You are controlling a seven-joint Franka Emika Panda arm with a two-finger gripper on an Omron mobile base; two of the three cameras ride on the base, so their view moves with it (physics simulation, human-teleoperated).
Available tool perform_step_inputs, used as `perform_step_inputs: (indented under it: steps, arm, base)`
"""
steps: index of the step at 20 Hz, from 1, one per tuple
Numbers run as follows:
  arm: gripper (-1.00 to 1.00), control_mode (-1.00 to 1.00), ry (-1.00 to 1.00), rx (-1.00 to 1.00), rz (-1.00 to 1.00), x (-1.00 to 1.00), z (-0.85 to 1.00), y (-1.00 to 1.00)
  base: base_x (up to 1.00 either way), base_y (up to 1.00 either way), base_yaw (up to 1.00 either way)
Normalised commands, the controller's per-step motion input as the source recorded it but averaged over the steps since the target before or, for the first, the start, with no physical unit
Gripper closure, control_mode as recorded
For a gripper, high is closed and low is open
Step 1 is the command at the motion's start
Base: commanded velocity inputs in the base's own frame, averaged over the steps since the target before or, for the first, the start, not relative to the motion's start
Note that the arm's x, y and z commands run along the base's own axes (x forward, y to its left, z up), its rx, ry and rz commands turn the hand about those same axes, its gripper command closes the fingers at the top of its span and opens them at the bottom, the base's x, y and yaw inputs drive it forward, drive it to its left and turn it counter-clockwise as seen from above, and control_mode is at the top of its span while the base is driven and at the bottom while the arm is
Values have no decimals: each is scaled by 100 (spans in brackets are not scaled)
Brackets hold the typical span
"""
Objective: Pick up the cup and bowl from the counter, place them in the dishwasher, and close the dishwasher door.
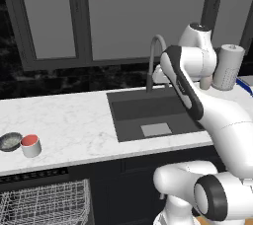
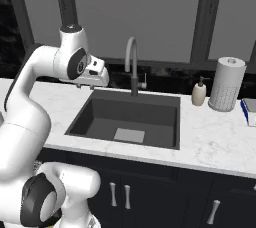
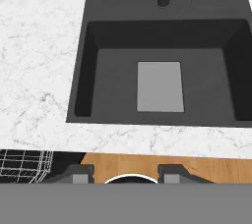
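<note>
Nearest me, the dishwasher stands open below the counter, its wire rack pulled out to the left of the sink. I take that as deliberate: the rack sits almost directly under the two dishes, so each can be lifted and lowered with little travel. I can't make out the door from here.

On the counter above the rack, well to the left of the sink, the cup stands upright with its red inside showing, and the bowl sits just beside it on the far side from the sink, possibly touching. Neither has been moved into the rack yet.

My gripper hangs in front of the sink, a little left of its middle, looking down into the basin. In the hand view its two fingertips stand spread apart with nothing between them. It is parked well away from the dishes, so I judge the job hasn't begun and the first reach is leftward to the cup.

Behind the sink rises the tap; to its right stand a soap bottle and a paper towel roll.
</note>
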Motion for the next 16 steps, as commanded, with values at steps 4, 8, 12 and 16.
perform_step_inputs:
  steps: [4,8,12,16]
  arm:
    - [-100,-100,4,0,0,-3,-2,0]
    - [-100,-100,-11,0,2,-67,-1,0]
    - [-100,-100,-8,0,0,-60,-5,0]
    - [-100,-100,7,0,0,-14,-12,18]
  base:
    - [0,0,0]
    - [0,0,0]
    - [0,0,0]
    - [0,0,0]
